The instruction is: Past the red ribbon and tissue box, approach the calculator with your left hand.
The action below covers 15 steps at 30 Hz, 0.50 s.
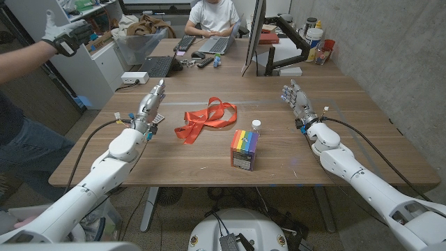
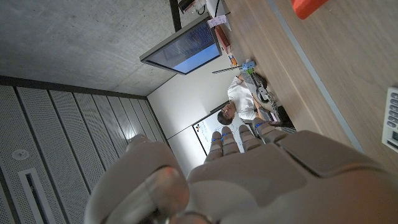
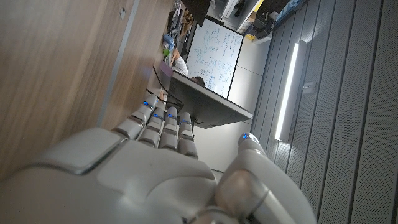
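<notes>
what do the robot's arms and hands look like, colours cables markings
Both arms are glossy white rounded shells. A black cable runs along each forearm to the wrist. The left robot hand and right robot hand are silver-grey, with small blue lights on the fingers.

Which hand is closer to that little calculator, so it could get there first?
Probably the left hand: the calculator lies right beside it, while the right hand stands across the table, beyond the ribbon.

White-shelled arms, black cables, silvery left hand [image 1: 150, 103].
</notes>
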{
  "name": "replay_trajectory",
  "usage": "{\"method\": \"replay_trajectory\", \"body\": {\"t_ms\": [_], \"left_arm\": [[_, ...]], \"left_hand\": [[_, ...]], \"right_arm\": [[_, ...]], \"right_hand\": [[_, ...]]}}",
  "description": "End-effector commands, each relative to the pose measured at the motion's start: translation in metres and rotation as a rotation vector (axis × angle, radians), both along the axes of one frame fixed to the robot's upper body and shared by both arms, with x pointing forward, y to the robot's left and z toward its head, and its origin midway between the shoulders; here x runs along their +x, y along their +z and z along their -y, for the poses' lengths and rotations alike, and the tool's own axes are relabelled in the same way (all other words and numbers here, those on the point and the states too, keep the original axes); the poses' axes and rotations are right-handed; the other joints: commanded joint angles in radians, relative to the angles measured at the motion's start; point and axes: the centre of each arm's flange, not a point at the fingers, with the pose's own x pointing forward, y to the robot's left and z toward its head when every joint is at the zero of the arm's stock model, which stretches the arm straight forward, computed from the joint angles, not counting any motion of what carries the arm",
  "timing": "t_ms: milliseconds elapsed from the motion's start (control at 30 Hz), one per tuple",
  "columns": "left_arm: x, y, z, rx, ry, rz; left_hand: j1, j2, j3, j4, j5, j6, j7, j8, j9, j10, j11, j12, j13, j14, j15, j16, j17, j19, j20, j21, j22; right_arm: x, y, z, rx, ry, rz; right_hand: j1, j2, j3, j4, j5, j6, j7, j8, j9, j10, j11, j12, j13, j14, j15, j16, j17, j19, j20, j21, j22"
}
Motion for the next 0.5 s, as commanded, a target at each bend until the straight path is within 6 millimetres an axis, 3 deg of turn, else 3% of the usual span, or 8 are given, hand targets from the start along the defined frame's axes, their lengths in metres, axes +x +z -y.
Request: {"method": "replay_trajectory", "body": {"t_ms": [33,500], "left_arm": [[-0.008,0.006,-0.016,0.006,0.043,0.008],[-0.013,0.014,-0.026,0.034,0.089,0.008]], "left_hand": [[0.015,-0.001,-0.001,-0.008,0.005,0.003,-0.001,0.009,0.005,0.006,0.001,0.007,0.004,0.005,0.000,0.007,0.003,-0.003,0.007,0.004,0.004],[0.028,0.002,0.000,-0.014,0.006,0.011,0.001,0.011,0.005,0.010,0.002,0.008,0.004,0.012,0.000,0.009,0.003,-0.001,0.006,0.006,0.004]], "right_arm": [[0.001,0.003,0.000,-0.011,-0.009,0.000],[0.003,0.006,0.001,-0.006,-0.011,0.002]], "right_hand": [[0.002,0.005,0.002,-0.002,0.003,0.003,-0.004,0.003,0.004,0.011,-0.001,-0.003,0.003,0.009,-0.001,-0.003,0.005,0.006,-0.013,-0.005,0.002],[0.002,0.006,0.001,-0.003,0.003,0.007,-0.005,0.004,0.004,0.013,-0.002,-0.003,0.003,0.009,0.000,-0.003,0.005,0.005,-0.014,-0.009,0.002]]}}
